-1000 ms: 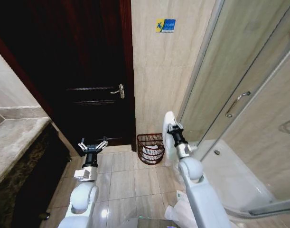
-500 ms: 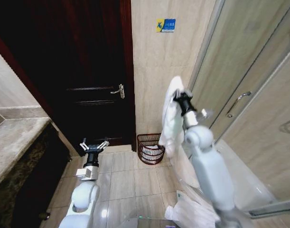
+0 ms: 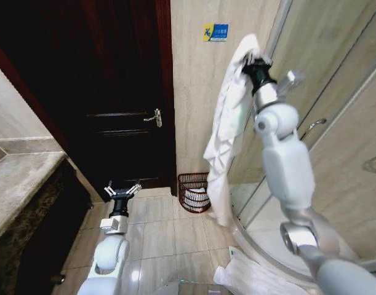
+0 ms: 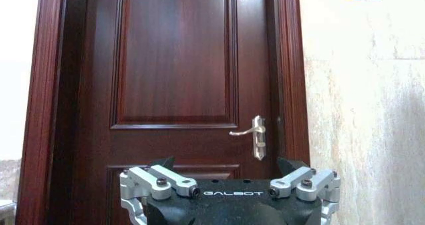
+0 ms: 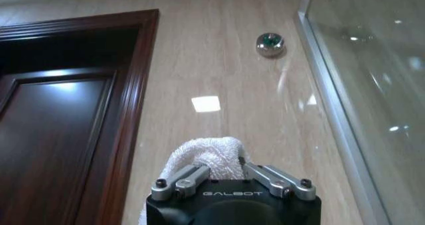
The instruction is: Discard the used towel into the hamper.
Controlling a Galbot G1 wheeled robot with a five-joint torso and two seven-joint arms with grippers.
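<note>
Head view shows the right gripper clamped on the towel high up; lower it straight over the hamper before releasing, while the left gripper waits spread open and empty.

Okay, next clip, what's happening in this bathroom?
The robot's right pincer is shut on a white towel, held high against the tiled wall beside the glass shower enclosure, with the cloth hanging down in a long drape. The hamper stands on the floor by the dark wooden door, below the towel's hanging end, with something white already inside. The left pincer is open and low, facing the door, holding nothing.
</note>
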